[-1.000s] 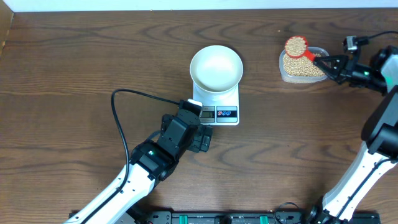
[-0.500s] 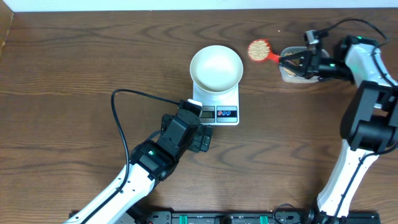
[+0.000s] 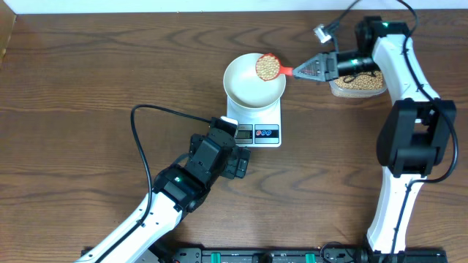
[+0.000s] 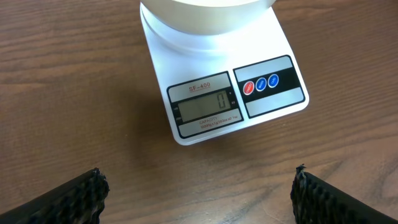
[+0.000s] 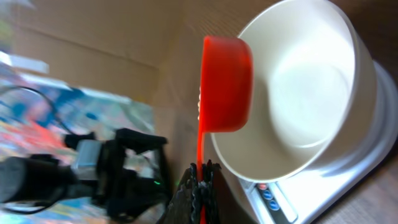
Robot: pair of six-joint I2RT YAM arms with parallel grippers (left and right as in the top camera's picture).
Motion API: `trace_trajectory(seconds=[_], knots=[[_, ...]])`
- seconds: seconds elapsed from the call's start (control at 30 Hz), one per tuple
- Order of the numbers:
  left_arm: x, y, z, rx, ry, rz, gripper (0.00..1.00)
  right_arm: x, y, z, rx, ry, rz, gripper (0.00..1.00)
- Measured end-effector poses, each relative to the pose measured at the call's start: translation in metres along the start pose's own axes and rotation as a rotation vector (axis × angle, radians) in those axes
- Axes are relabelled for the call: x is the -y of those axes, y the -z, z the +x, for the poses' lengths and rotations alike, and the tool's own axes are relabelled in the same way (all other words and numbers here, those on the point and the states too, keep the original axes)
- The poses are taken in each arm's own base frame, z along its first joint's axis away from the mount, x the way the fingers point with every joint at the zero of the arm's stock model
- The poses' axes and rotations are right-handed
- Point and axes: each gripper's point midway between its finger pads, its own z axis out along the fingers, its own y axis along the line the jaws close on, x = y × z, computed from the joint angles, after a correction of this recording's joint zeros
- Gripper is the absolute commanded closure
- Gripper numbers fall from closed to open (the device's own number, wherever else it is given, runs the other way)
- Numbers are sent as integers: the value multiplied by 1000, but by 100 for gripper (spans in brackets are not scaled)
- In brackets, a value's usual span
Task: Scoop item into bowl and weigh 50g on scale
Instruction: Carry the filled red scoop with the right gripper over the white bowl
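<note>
The white bowl (image 3: 253, 80) stands on the white scale (image 3: 265, 126) at the table's middle. My right gripper (image 3: 311, 70) is shut on the handle of a red scoop (image 3: 268, 67) full of tan beans, held over the bowl's right rim. In the right wrist view the scoop (image 5: 225, 84) hangs beside the empty bowl (image 5: 305, 93), its handle between the fingers (image 5: 200, 180). More beans fill a clear tub (image 3: 358, 84) at the right. My left gripper (image 3: 235, 162) is open and empty just in front of the scale, whose display (image 4: 205, 109) reads 0.
A black cable (image 3: 146, 131) loops over the table left of the left arm. The right arm's white links (image 3: 409, 146) reach down the right side.
My right gripper has carried the full scoop left from the tub to above the bowl. The left arm has not moved.
</note>
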Motion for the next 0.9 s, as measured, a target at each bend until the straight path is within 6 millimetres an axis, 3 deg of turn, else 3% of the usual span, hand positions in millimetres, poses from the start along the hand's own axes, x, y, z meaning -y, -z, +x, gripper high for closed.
trace_trajectory(seconds=[0.17,0.43,0.9], knots=[[0,0,0,0,0,0,4,14,-18,-1,-76,27,137,98],[0,0,0,0,0,0,4,36,-41,12,-205,29,353,98],[0,0,0,0,0,0,4,25,-55,-9,-336,239,727,99]])
